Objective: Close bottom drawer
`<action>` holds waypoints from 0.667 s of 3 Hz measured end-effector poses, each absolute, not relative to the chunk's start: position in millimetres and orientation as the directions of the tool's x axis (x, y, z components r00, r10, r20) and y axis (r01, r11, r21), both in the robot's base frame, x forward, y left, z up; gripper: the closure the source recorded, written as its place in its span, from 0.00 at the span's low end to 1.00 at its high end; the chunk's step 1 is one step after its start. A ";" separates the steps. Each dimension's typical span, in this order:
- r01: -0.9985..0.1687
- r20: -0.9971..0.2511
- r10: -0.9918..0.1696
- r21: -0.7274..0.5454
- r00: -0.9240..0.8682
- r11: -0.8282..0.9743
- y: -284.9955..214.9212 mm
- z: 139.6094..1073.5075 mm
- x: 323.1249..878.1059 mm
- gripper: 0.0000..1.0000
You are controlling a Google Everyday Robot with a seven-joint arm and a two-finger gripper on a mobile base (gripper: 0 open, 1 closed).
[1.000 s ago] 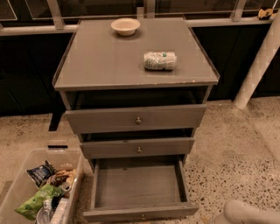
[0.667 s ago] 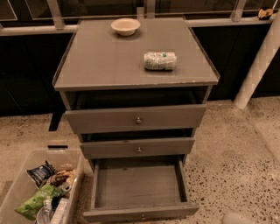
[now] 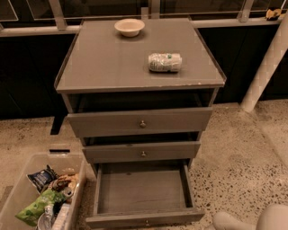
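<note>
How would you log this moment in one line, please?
bottom drawer: pulled out, empty | gripper: low right of it, not touching | task: not done

Setting: indoor commercial or office-type building, probably.
Evidence: speckled terrazzo floor (image 3: 245, 152); glazed railing (image 3: 56, 11) at 12 o'clock; white column (image 3: 265, 67) at 2 o'clock; clear snack bin (image 3: 27, 188) at 7 o'clock.
Gripper (image 3: 234, 221) at 5 o'clock, at the frame edge.

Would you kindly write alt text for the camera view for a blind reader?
The bottom drawer of a grey cabinet is pulled far out and empty; the two drawers above stick out slightly. The robot's gripper is at the lower right corner, clear of it. A bowl and a can sit on top; a snack bin stands left.
</note>
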State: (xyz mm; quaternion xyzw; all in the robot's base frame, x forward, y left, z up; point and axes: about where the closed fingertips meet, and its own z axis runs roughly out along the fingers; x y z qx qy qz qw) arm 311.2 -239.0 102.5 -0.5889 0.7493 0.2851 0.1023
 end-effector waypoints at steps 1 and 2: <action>-0.941 -0.489 -0.824 0.309 -0.285 0.142 -238.1 102.6 310.2 0.00; -0.950 -0.482 -0.836 0.280 -0.262 0.136 -238.8 105.5 336.5 0.00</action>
